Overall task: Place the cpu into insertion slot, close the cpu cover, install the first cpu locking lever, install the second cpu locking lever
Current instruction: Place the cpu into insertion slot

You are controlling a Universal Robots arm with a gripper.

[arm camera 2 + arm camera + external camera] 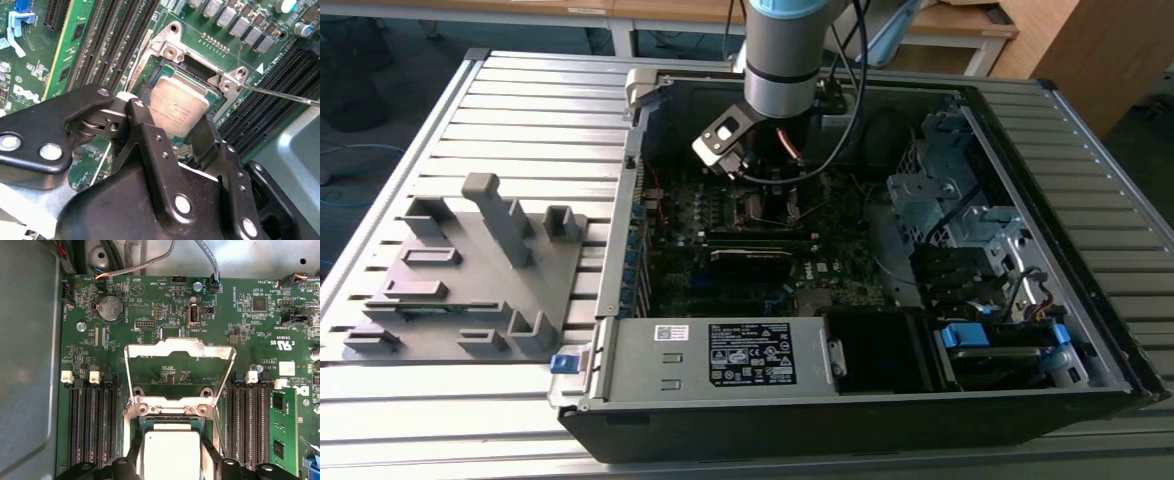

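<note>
The tool (175, 114) is clamping the cpu (177, 102) by its sides, holding it at the insertion slot (197, 65); the cpu cover (180, 347) is standing open just beside.

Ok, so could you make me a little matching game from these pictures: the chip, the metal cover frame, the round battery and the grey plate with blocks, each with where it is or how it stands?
Things:
1. the cpu
2. the cpu cover
3. the round battery
4. the grey plate with blocks

Places or states:
A. on the slatted table, at the exterior view's left
B. swung open, off the chip
C. between the fingers of the gripper
D. mounted on the green motherboard

Pairs: 1-C, 2-B, 3-D, 4-A.
</note>
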